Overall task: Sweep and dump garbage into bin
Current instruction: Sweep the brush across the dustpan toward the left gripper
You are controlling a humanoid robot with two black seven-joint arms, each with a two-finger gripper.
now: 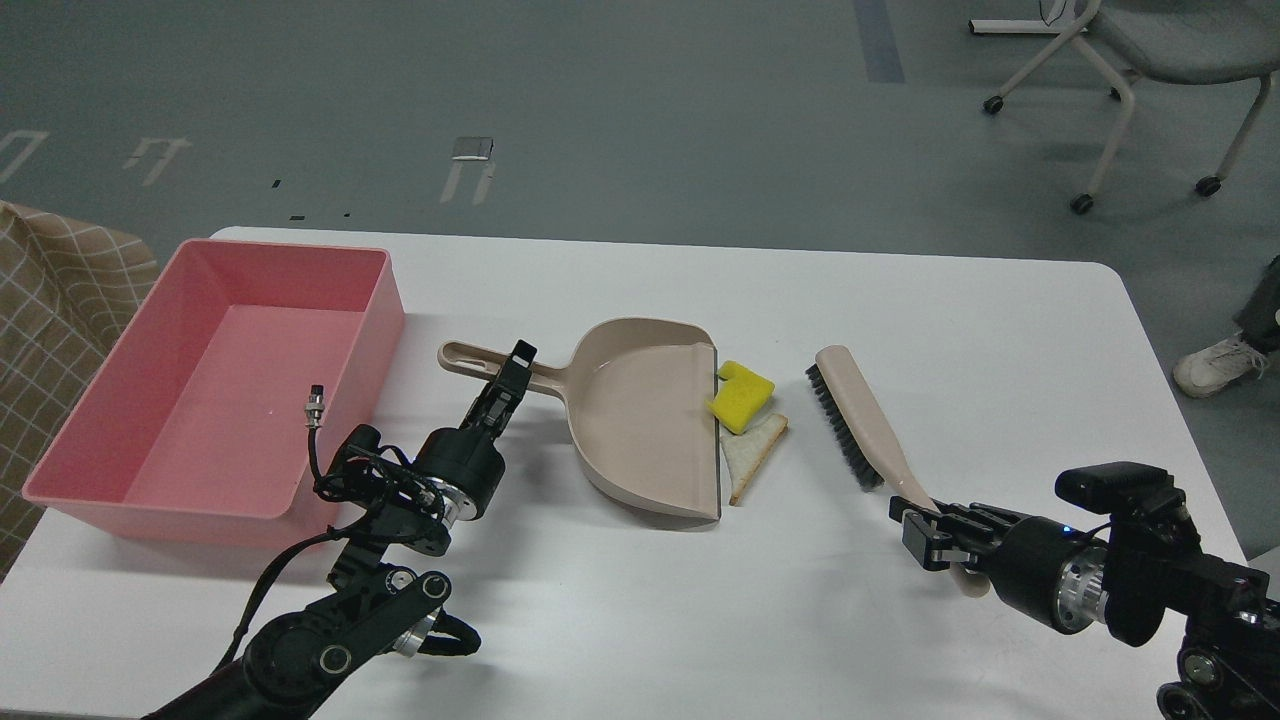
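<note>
The garbage lies just right of the beige dustpan's (640, 420) mouth: a yellow sponge chunk (743, 396) and, touching it below, a triangular bread slice (752, 452). The pink bin (110, 420) stands at the table's left and is empty. My left gripper (510, 372) is at the dustpan's handle (462, 355), seen side-on, so its fingers cannot be told apart. A beige brush with black bristles (850, 415) lies right of the garbage. My right gripper (922, 530) has its fingers on either side of the brush's handle end, closed against it.
The white table (620, 620) ends at a rounded far right corner. A checked cloth (50, 290) lies beside the bin at the left. A wheeled chair (1150, 60) and a person's shoe (1220, 362) are on the floor at the right.
</note>
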